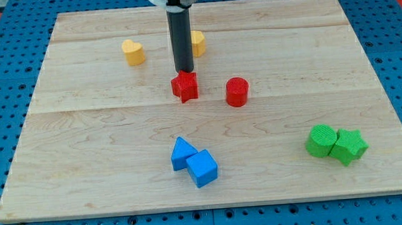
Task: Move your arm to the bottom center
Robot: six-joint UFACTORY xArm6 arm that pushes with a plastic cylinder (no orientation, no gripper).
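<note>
Since your tip (pixel 182 72) sits just above the red star (pixel 184 87), upper middle of the board (pixel 103 126), nothing is done: it carries nothing, and the bottom centre lies past the blue blocks (pixel 194 162).

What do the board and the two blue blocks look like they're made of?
Board: looks like light wood, matte, with visible grain and plank seams. Blue triangular block and blue cube, touching near the view's bottom centre: probably plastic, uniform saturated colour with a slight sheen; exact material is uncertain.
</note>
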